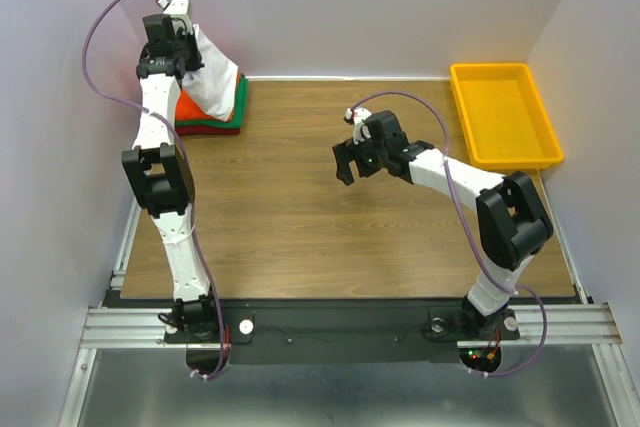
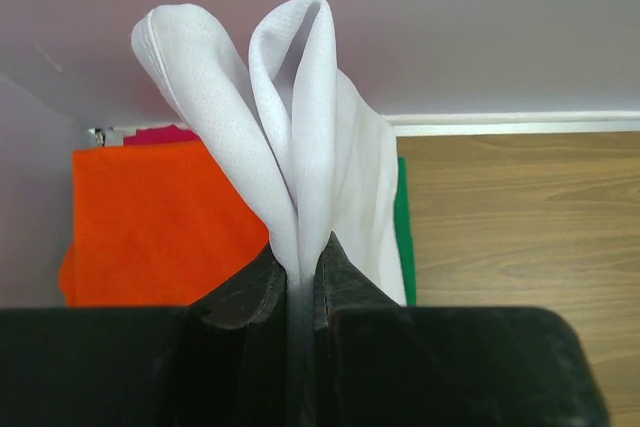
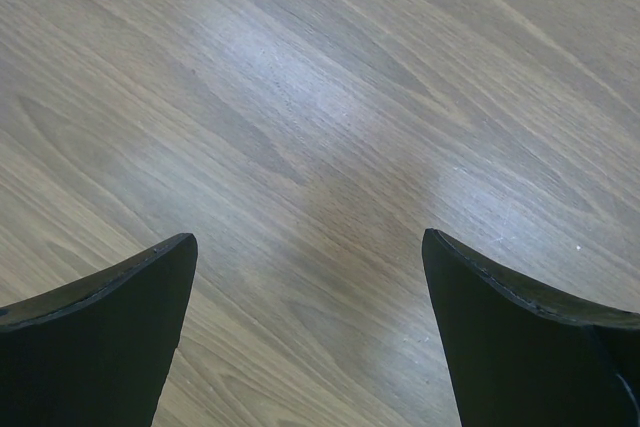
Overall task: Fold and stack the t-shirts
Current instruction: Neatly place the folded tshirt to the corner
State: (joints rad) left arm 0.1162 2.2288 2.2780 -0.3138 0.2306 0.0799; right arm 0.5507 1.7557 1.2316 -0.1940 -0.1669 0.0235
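My left gripper (image 1: pixel 178 47) is at the far left corner, shut on the white t-shirt (image 1: pixel 215 72), which hangs from it over the stack. In the left wrist view the white t-shirt (image 2: pixel 300 137) rises in two folds out of the shut jaws of my left gripper (image 2: pixel 300 267). The stack holds the folded orange t-shirt (image 2: pixel 160 217), the green t-shirt (image 2: pixel 404 237) and the dark red t-shirt (image 2: pixel 160 134); the stack also shows in the top view (image 1: pixel 215 117). My right gripper (image 1: pixel 352 162) is open and empty above bare wood (image 3: pixel 310 247).
A yellow plastic tray (image 1: pixel 503 114) sits at the far right of the wooden table (image 1: pixel 330 237). Walls close the back and both sides. The left arm's purple cable loops near the left wall.
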